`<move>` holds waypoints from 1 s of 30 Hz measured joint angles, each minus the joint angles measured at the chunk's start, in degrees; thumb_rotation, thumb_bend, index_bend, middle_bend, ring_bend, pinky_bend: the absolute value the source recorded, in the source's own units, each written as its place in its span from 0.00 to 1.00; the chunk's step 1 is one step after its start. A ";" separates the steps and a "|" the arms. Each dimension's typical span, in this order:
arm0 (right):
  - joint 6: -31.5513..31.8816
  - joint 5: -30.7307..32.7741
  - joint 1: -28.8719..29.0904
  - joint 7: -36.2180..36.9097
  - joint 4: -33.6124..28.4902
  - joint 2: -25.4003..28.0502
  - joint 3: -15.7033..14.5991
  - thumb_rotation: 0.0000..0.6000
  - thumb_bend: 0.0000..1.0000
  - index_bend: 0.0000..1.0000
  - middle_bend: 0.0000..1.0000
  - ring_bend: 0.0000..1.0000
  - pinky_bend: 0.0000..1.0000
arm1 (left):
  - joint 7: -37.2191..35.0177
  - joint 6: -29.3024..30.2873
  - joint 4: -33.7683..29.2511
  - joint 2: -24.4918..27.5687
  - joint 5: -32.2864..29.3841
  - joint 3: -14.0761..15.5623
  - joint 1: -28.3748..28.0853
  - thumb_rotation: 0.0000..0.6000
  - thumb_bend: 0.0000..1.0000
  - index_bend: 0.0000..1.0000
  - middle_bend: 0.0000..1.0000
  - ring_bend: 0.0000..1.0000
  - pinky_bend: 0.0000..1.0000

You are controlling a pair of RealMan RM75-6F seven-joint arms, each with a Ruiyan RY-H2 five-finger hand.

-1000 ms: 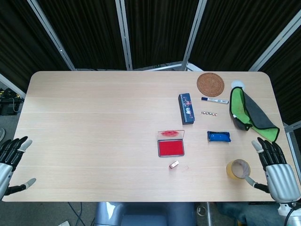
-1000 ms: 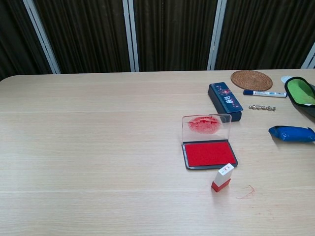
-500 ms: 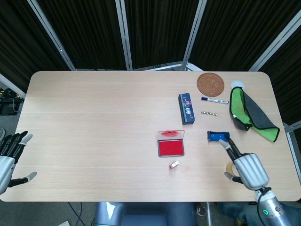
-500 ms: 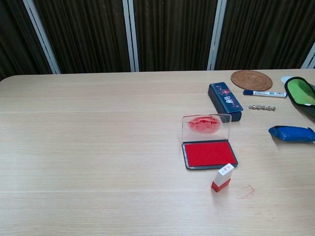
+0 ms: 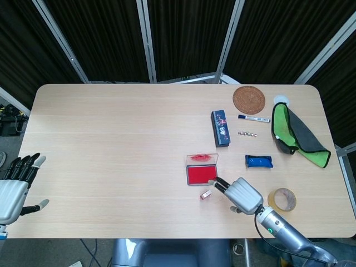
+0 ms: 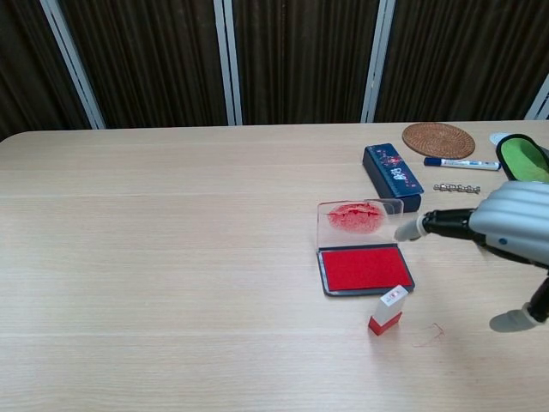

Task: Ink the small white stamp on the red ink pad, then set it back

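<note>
The small white stamp (image 5: 206, 194) (image 6: 388, 310) with a red base stands on the table just in front of the open red ink pad (image 5: 201, 175) (image 6: 364, 269). The pad's clear lid (image 6: 359, 218) is raised and smeared red. My right hand (image 5: 240, 194) (image 6: 506, 232) hovers to the right of the stamp with its fingers stretched toward the pad and its thumb apart; it holds nothing and is clear of the stamp. My left hand (image 5: 15, 186) is open off the table's left front corner, seen only in the head view.
A dark blue box (image 5: 220, 128), a marker (image 5: 253, 118), a round woven coaster (image 5: 248, 99), a bead string (image 5: 247, 133), a blue packet (image 5: 259, 161), a green and grey pouch (image 5: 295, 133) and a tape roll (image 5: 281, 199) lie at the right.
My right hand has swept left from the table's right front corner past the tape roll to beside the stamp. The left hand has shifted slightly. The stamp and pad have not moved.
</note>
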 measured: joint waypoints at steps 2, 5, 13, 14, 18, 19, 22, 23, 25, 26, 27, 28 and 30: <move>-0.65 0.18 0.62 -0.26 1.44 -1.45 -0.18 1.00 0.04 0.16 0.22 0.86 0.96 | 0.48 -0.32 0.00 -0.27 -0.47 -0.09 -0.17 1.00 0.00 0.00 0.00 0.00 0.00; -0.96 0.50 1.48 -0.22 3.74 -3.82 -0.30 1.00 0.07 0.17 0.24 0.86 0.97 | 1.17 -0.84 0.01 -0.62 -1.19 -0.25 -0.47 1.00 0.00 0.00 0.00 0.00 0.00; -1.49 1.76 3.74 -0.75 6.80 -7.41 -0.42 1.00 0.16 0.23 0.28 0.86 0.97 | 2.50 -2.08 -0.06 -1.16 -2.89 -0.53 -1.19 1.00 0.00 0.00 0.00 0.00 0.00; -1.66 1.88 3.92 -0.95 6.99 -7.69 -0.44 1.00 0.17 0.25 0.29 0.86 0.97 | 2.59 -2.18 -0.09 -1.17 -3.06 -0.54 -1.24 1.00 0.00 0.00 0.00 0.00 0.00; -2.78 3.06 4.58 -1.38 7.54 -8.83 -0.50 1.00 0.20 0.29 0.34 0.87 0.97 | 3.11 -2.35 -0.19 -1.26 -3.53 -0.57 -1.37 1.00 0.00 0.00 0.00 0.00 0.00; -3.18 3.59 4.77 -1.45 7.56 -9.15 -0.54 1.00 0.21 0.30 0.34 0.87 0.97 | 3.22 -2.37 -0.19 -1.30 -3.60 -0.56 -1.39 1.00 0.00 0.00 0.00 0.00 0.00; -3.85 4.71 5.23 -1.92 7.45 -9.81 -0.68 1.00 0.21 0.31 0.36 0.87 0.97 | 3.49 -2.43 -0.21 -1.41 -3.89 -0.54 -1.46 1.00 0.00 0.00 0.00 0.00 0.00; -3.95 4.98 5.33 -2.11 7.41 -10.01 -0.72 1.00 0.21 0.32 0.36 0.87 0.97 | 3.55 -2.41 -0.22 -1.43 -3.94 -0.55 -1.47 1.00 0.00 0.00 0.00 0.00 0.00; -4.04 5.39 5.52 -2.52 7.50 -10.51 -0.79 1.00 0.21 0.32 0.36 0.87 0.97 | 3.61 -2.35 -0.22 -1.45 -4.01 -0.53 -1.47 1.00 0.00 0.00 0.00 0.00 0.00; -4.04 5.49 5.59 -2.66 7.66 -10.72 -0.81 1.00 0.21 0.33 0.36 0.87 0.97 | 3.62 -2.34 -0.22 -1.46 -4.07 -0.53 -1.47 1.00 0.00 0.00 0.00 0.00 0.00; -4.02 5.65 5.68 -2.84 7.99 -11.04 -0.84 1.00 0.21 0.34 0.36 0.87 0.97 | 3.62 -2.32 -0.23 -1.45 -4.17 -0.54 -1.48 1.00 0.00 0.00 0.00 0.00 0.00; -3.99 5.78 5.76 -2.97 8.28 -11.28 -0.88 1.00 0.21 0.34 0.36 0.87 0.97 | 3.62 -2.32 -0.23 -1.43 -4.24 -0.54 -1.49 1.00 0.00 0.00 0.00 0.00 0.00; -3.71 5.97 5.93 -3.26 8.89 -11.77 -0.98 1.00 0.22 0.35 0.36 0.87 0.97 | 3.60 -2.31 -0.25 -1.40 -4.29 -0.51 -1.52 1.00 0.00 0.00 0.00 0.00 0.00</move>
